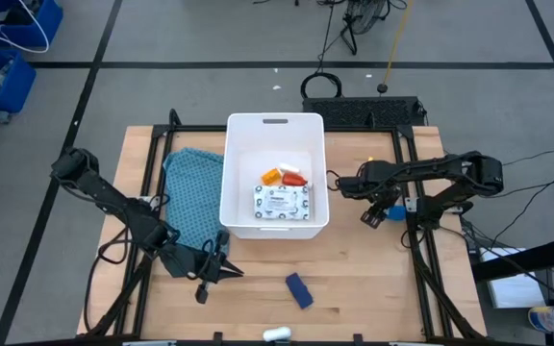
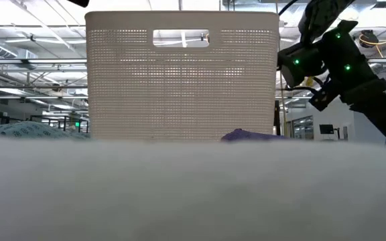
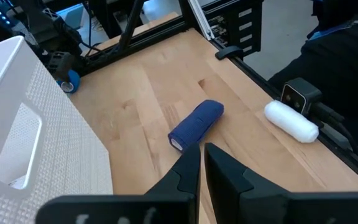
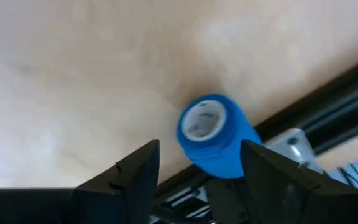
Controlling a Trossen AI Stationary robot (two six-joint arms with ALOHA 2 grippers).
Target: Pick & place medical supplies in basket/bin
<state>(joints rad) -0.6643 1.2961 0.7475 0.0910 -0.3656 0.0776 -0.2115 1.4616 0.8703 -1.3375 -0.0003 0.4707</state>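
Observation:
The white tub (image 1: 243, 144) stands mid-table and holds an orange pill bottle (image 1: 271, 177), a red bottle (image 1: 294, 179) and a flat white printed packet (image 1: 282, 202). My right gripper (image 4: 197, 171) is open near the table's right edge, pointing down. Its fingers stand on either side of a small blue tape roll (image 4: 213, 134), also visible in the high view (image 1: 380, 215), which lies on the wood beside the black rail. My left gripper (image 3: 202, 165) is shut and hovers at the near left. A dark blue roll (image 3: 196, 123) and a white roll (image 3: 291, 120) lie ahead of it. My right gripper has its fingers to either side of the blue tape roll's body (image 4: 225, 158), coming from above. One finger (image 4: 263, 171) is close beside the roll, but I cannot tell whether it touches. The roll lies on the table.
A teal patterned cloth (image 1: 192, 187) lies left of the tub. The dark blue roll (image 1: 299, 290) and the white roll (image 1: 277, 333) sit by the near edge. Black frame rails (image 1: 414, 240) run along the table's sides. Bare wood shows right of the tub.

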